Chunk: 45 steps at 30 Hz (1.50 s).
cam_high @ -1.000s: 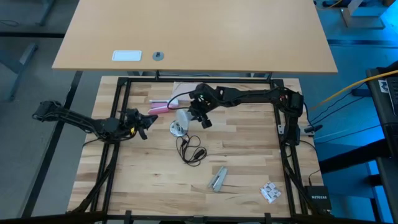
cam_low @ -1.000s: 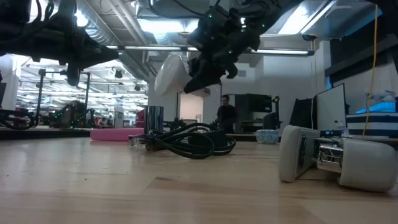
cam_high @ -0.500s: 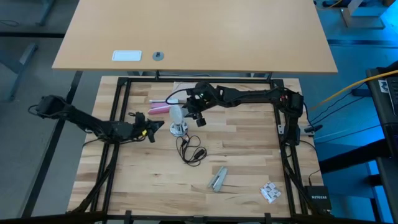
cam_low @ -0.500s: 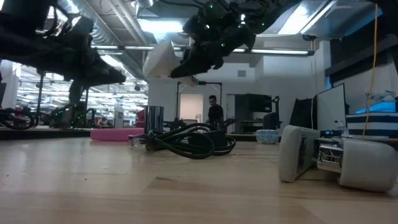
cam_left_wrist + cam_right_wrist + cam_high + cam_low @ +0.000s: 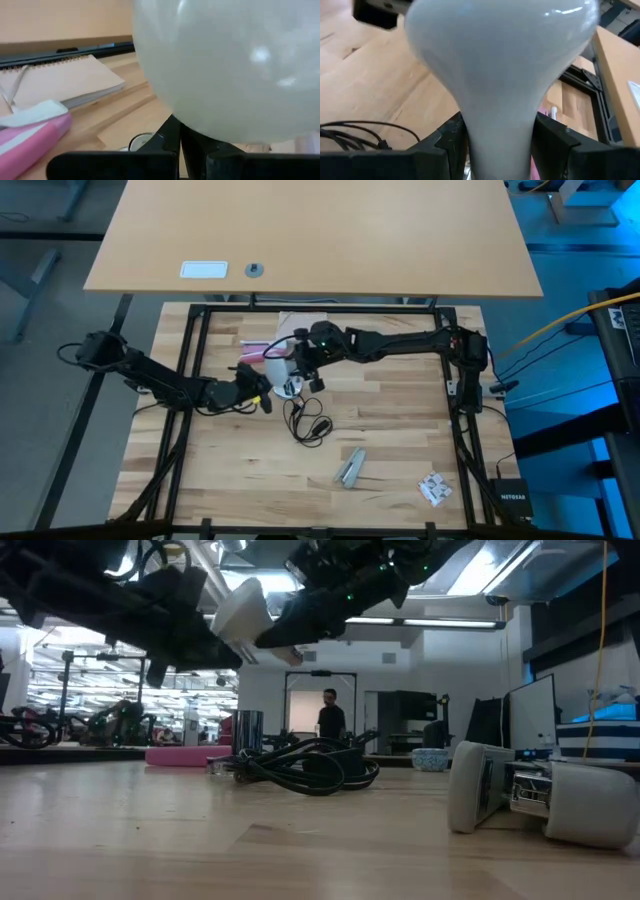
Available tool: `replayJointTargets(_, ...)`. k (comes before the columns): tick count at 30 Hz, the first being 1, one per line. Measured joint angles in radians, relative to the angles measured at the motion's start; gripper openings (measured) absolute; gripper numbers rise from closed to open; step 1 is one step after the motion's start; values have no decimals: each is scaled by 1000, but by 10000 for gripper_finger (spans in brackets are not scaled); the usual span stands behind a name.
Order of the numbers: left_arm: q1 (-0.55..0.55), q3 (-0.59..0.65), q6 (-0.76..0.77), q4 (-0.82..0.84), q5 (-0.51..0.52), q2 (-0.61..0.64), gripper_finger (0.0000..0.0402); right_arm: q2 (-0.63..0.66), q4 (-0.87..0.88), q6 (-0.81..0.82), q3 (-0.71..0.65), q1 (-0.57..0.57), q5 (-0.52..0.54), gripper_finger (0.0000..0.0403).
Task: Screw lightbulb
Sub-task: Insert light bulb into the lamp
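Right gripper point(image 5: 303, 366) grasps the frosted-white pear-shaped lightbulb point(image 5: 495, 65) by its narrow neck, fingers point(image 5: 447, 142) clamped either side, held above the wooden counter point(image 5: 390, 440) near the lamp base. Left gripper point(image 5: 262, 393) sits just beside the globe, fingers clenched, empty.

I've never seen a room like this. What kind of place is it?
Probably a robot lab or workshop: two dark robot arms work at a wooden table, the ceiling shows bare ducts and strip lights, and monitors stand in the room behind.
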<state>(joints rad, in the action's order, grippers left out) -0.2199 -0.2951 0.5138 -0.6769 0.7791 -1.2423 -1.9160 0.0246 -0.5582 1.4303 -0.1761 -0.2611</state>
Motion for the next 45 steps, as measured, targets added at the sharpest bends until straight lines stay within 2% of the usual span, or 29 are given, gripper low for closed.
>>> replayJointTargets(7, 0, -9, -5, -7, 51, 15, 4, -5, 47, 0, 0, 0, 6, 177)
replayJointTargets(19, 0, -7, 3, 26, 60, 14, 4, -101, -5, 13, 0, -2, -13, 177)
replayJointTargets(25, 0, -8, 43, 40, 59, 16, 4, -107, -61, 16, 0, 0, -39, 177)
replayJointTargets(45, -3, -9, 31, 40, 61, 16, 4, -116, -86, 39, -1, 13, -45, 177)
